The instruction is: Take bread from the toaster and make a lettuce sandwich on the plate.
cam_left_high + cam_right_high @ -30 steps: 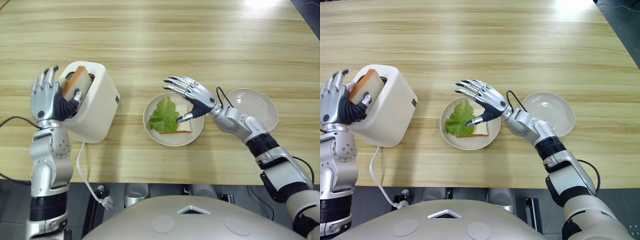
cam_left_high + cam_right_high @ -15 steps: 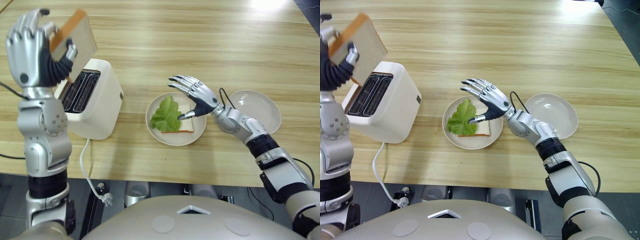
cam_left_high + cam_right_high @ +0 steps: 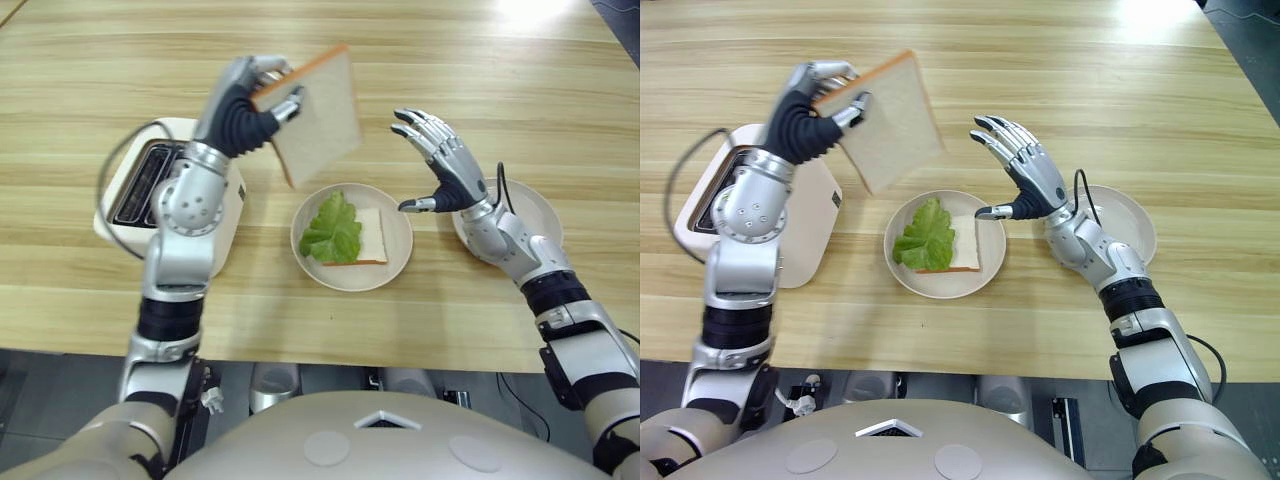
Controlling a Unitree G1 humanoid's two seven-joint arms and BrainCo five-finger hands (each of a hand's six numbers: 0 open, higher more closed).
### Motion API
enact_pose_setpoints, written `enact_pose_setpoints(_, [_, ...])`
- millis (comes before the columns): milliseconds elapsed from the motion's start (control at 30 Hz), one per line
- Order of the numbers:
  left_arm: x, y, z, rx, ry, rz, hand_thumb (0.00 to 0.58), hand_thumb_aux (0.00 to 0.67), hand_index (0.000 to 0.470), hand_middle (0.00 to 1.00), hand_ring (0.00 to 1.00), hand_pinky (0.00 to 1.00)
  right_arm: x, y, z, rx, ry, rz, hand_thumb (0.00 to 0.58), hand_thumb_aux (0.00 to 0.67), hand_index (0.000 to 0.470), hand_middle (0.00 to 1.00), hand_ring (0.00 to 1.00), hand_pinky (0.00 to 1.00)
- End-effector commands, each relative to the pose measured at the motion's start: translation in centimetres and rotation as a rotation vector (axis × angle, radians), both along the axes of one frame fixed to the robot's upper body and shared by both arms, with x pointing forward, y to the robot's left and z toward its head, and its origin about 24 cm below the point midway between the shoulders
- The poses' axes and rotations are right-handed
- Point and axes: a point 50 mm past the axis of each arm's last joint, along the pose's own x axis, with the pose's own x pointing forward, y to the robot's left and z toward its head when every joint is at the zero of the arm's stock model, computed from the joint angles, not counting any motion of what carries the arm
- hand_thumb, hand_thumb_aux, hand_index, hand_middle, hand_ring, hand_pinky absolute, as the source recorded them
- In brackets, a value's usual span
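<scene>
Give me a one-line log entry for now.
left hand: bread slice held up near plate | right hand: open, right of plate | on plate: lettuce over bottom slice

- Bench (image 3: 500, 60): pale wood with long streaked grain.
- Toaster (image 3: 130, 190), left: cream, dark slots.
- Raised bread slice (image 3: 318, 115): white face, orange-brown crust.
- Lettuce (image 3: 332, 230): bright green.
- Bread on the plate (image 3: 370, 235): white, brown crust edge.
- Plate (image 3: 350, 283): cream.
- Right-hand dish (image 3: 535, 210): seemingly off-white.
- Left robot hand (image 3: 245, 105) and right robot hand (image 3: 445, 165): silver with black.

No legible text or numbers, small dark mark (image 3: 837, 200) on toaster (image 3: 810, 245) side, too small to read
</scene>
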Motion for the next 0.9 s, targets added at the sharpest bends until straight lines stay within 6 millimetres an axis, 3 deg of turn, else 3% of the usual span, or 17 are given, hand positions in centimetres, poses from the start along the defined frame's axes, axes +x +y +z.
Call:
enact_pose_setpoints(33, [1.9, -0.6, -5.0, 0.002, 0.312, -0.114, 0.580, 0.670, 0.460, 1.00, 1.00, 1.00, -1.0, -0.7, 0.4, 0.022, -0.035, 0.046, 0.000, 0.000, 0.000, 0.00, 0.00, 0.00])
enact_pose_setpoints(267, [2.1, -2.4, -9.2, -0.048, 0.653, -0.338, 0.580, 0.670, 0.460, 1.00, 1.00, 1.00, -2.4, 0.2, -0.2, -0.043, -0.024, 0.161, 0.000, 0.000, 0.000, 0.00, 0.00, 0.00])
enact_pose_setpoints(500, [2.3, -3.4, -12.4, -0.086, 0.825, -0.355, 0.580, 0.670, 0.460, 1.00, 1.00, 1.00, -3.6, 1.2, -1.4, -0.168, -0.004, 0.231, 0.000, 0.000, 0.000, 0.00, 0.00, 0.00])
enact_pose_setpoints(667, [3.2, -3.5, -13.0, -0.071, 0.837, -0.334, 0.580, 0.670, 0.460, 1.00, 1.00, 1.00, -4.1, 2.3, -3.5, -0.353, 0.055, 0.305, 0.000, 0.000, 0.000, 0.00, 0.00, 0.00])
enact_pose_setpoints(900, [5.2, -2.3, -11.5, -0.047, 0.776, -0.281, 0.580, 0.670, 0.460, 1.00, 1.00, 1.00, -4.1, 2.0, -5.2, -0.463, 0.124, 0.305, 0.000, 0.000, 0.000, 0.00, 0.00, 0.00])
